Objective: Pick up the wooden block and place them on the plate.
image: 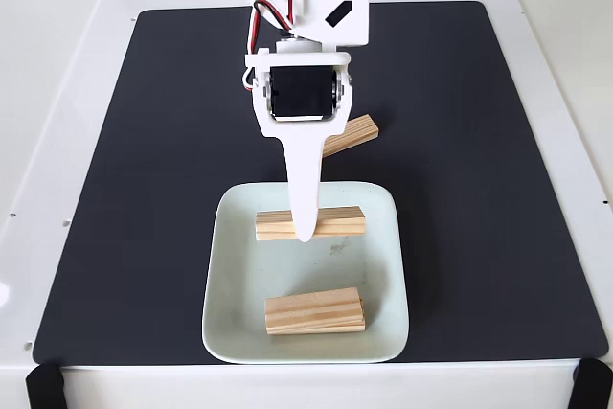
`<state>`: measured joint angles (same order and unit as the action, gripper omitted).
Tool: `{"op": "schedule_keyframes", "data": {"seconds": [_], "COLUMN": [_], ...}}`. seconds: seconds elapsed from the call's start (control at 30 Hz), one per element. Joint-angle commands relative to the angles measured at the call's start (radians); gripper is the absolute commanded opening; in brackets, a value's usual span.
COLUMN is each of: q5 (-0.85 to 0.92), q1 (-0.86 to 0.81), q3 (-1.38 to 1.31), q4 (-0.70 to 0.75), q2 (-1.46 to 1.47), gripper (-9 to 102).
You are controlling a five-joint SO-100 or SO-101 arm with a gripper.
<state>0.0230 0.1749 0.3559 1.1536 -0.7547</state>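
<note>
I see one block (314,311) on the plate (230,265), one block (351,133) left on the far mat (144,189). My hand (305,227) hangs above, another block at its fingers; its grip I cannot tell.

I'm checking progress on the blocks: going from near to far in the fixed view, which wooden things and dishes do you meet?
Plate's near rim → near block on the plate → second block, at the gripper over the plate → block on the black mat beyond the plate.
</note>
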Motion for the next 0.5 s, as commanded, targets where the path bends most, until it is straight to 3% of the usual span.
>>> {"op": "schedule_keyframes", "data": {"seconds": [0.0, 0.47], "q5": [0.012, 0.011], "q1": [0.008, 0.003], "q3": [-0.041, -0.060], "q4": [0.005, -0.009], "q2": [-0.003, 0.083], "gripper": [-1, -1]}}
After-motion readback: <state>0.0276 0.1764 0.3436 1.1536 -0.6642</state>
